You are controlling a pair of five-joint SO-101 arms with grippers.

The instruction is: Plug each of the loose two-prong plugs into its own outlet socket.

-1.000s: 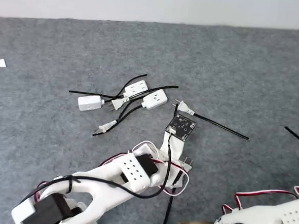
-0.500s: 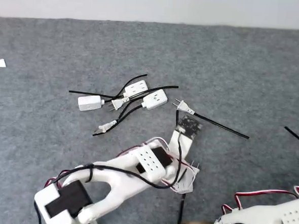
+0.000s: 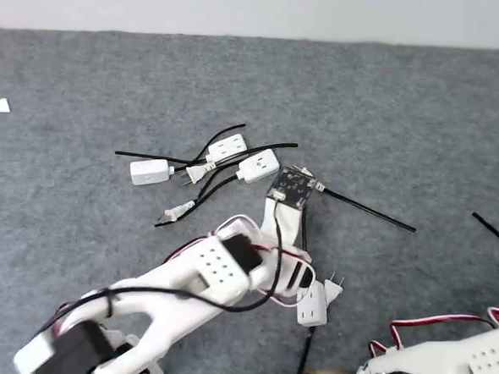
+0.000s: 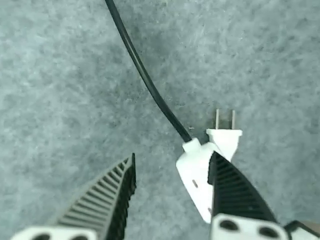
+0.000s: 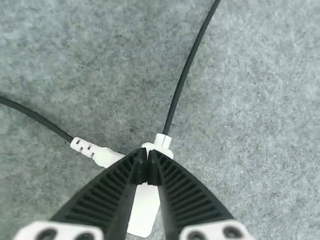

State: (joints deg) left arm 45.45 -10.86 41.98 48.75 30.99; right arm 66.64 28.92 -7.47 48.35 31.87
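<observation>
counter point(image 3: 423, 121): grey fuzzy stuff, everything lies flat on it.
left arm point(image 3: 214, 274): big white one coming in from the near-left corner, with its wrist over the middle of the counter.
right arm point(image 3: 450, 365): tucked into the near-right corner.
socket pile: two white sockets point(image 3: 227, 146) point(image 3: 259, 166) and a white adapter point(image 3: 151, 172) sit in a tangle of black cords. It's out past the left claw and off to its left, well apart from the right arm.
loose plugs: one point(image 3: 179, 210) on the near edge of that tangle, another point(image 3: 195, 173) just beside the adapter.
left claw point(image 4: 173, 157): released, fingers spread wide, low over the counter.
right claw point(image 5: 147, 155): clenched, fingertips pressed together, low over the counter.
black cable point(image 4: 145, 75): runs from the white block's far end straight away from the left claw.
white block point(image 4: 195, 172): inside the left claw's gap, right up against one finger.
two-prong plug point(image 4: 224, 136): touching that block, just past the same fingertip, prongs pointing away from the left claw.
white piece point(image 5: 141, 212): directly under the right claw's fingers. Can't tell if it's a plug or a socket.
small connector point(image 5: 92, 151): just beside the right claw's tips, on a black lead point(image 5: 35, 117) heading off sideways.
</observation>
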